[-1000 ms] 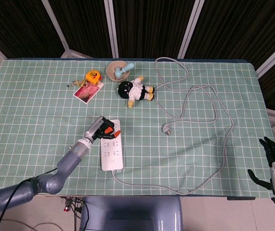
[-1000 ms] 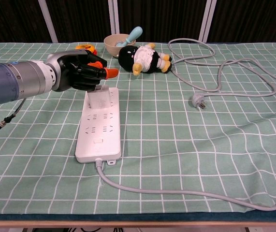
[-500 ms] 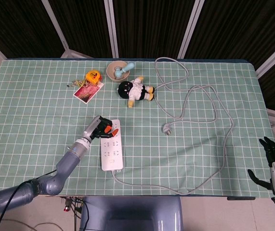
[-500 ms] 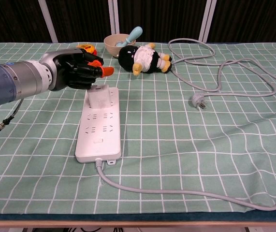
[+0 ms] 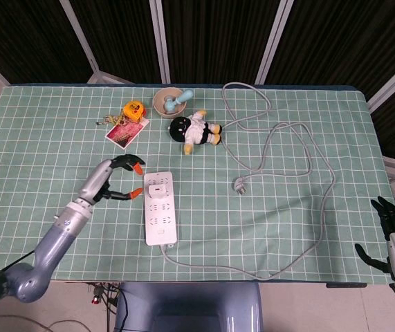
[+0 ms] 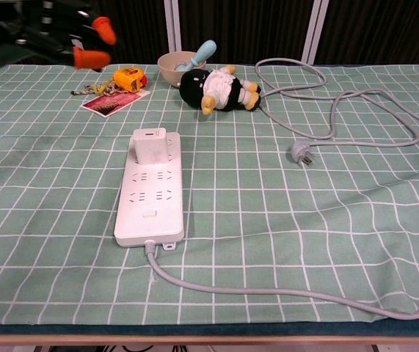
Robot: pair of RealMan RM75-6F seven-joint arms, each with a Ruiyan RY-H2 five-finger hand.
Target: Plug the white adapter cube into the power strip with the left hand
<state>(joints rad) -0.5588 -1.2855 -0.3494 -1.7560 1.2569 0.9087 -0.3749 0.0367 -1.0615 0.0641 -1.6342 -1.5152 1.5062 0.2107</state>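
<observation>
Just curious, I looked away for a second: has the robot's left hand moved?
Yes. The left hand has let go and pulled left, away from the white adapter cube sitting in the power strip.

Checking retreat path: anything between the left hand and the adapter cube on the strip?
Nothing but the strip itself. In the head view mostly the strip's white edge separates the left hand from the adapter cube, seated at the power strip's far end.

We can read no text, brand, number or sign in either view. The power strip (image 6: 149,199) and the white adapter cube (image 6: 150,146) plugged into it show only blank white faces — any marking there is too small for us to tell. The red card (image 6: 109,103) beside the yellow tape measure (image 6: 128,76) carries a printed pattern, but we cannot make out any lettering on it.
</observation>
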